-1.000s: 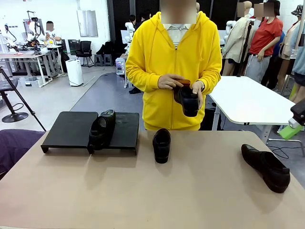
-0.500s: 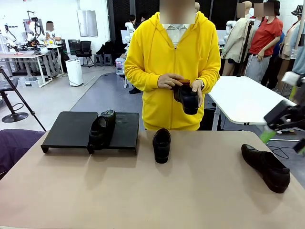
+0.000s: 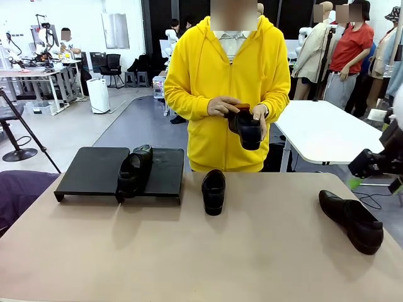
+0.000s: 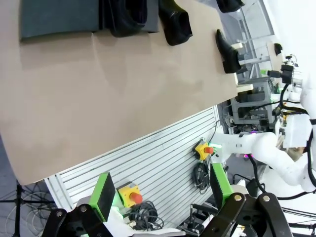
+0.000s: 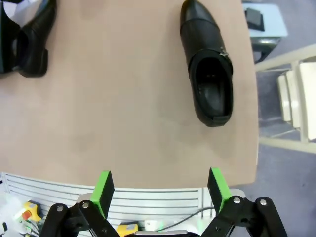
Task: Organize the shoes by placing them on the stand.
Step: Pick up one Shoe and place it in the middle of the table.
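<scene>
The black stand (image 3: 94, 170) sits at the table's far left, with one black shoe (image 3: 134, 168) lying across the seam between its panels. A second shoe (image 3: 213, 190) rests on the table just right of the stand. A third, longer shoe (image 3: 351, 220) lies near the right edge; the right wrist view shows it (image 5: 207, 74) from above, opening up. The person in a yellow hoodie holds the fourth shoe (image 3: 247, 129) in both hands. My right gripper (image 3: 376, 173) hovers open above and right of the third shoe, its green pads (image 5: 102, 190) apart. My left gripper (image 4: 163, 190) is open, high off the table.
In the left wrist view the stand (image 4: 59, 17) and the shoes lie far off at the top, with the robot base, cables and red stop buttons (image 4: 133, 197) below. A white table (image 3: 321, 129) stands behind at the right. Bare tabletop (image 3: 189, 251) spreads across the front.
My right gripper has come in from the right edge and dropped lower, closer to the shoe at the right. The shoes and the person's hands have hardly moved.
</scene>
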Controlling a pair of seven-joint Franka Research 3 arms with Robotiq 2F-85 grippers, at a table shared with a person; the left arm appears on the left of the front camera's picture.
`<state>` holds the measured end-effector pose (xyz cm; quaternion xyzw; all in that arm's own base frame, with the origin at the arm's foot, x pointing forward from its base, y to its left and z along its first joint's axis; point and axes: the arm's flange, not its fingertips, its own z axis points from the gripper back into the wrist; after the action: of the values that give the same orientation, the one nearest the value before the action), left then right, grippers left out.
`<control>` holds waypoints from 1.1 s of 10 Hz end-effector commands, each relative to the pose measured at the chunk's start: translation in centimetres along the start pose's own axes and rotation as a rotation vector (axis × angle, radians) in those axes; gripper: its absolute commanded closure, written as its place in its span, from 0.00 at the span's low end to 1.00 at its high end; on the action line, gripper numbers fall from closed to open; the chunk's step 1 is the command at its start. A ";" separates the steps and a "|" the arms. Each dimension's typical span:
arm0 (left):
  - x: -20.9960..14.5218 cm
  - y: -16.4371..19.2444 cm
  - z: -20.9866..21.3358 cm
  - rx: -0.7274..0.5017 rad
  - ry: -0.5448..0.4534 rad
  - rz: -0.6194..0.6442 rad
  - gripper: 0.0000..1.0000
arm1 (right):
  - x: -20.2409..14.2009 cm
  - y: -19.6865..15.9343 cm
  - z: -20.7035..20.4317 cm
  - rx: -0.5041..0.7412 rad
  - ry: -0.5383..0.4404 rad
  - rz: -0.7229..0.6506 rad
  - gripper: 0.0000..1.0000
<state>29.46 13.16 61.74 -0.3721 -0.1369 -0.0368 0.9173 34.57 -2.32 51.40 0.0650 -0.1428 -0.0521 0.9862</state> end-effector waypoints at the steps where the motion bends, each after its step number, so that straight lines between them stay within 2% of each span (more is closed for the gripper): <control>1: -0.2 -0.2 0.0 -0.002 0.004 0.002 0.00 | -0.3 1.9 0.3 -0.043 -0.007 0.033 0.00; 2: -0.2 -0.2 0.0 -0.002 0.004 0.002 0.00 | 0.0 0.0 0.0 0.000 0.000 0.000 0.00; 3: -0.2 -0.2 0.0 -0.002 0.004 0.002 0.00 | 2.1 -1.1 -2.4 0.004 0.048 0.014 0.00; 6: -0.2 -0.2 0.0 -0.002 0.004 0.002 0.00 | 5.6 -4.6 -8.1 0.105 0.074 0.117 0.00; 9: -0.2 -0.2 0.0 -0.002 0.004 0.002 0.00 | 7.2 -6.1 -11.9 0.149 0.091 0.139 0.00; 11: -0.2 -0.2 0.0 -0.002 0.004 0.002 0.00 | 7.8 -6.6 -13.5 0.149 0.063 0.147 0.00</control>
<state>29.45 13.15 61.74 -0.3718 -0.1368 -0.0367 0.9174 44.48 -7.75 40.14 0.1191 -0.1020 0.0184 0.9875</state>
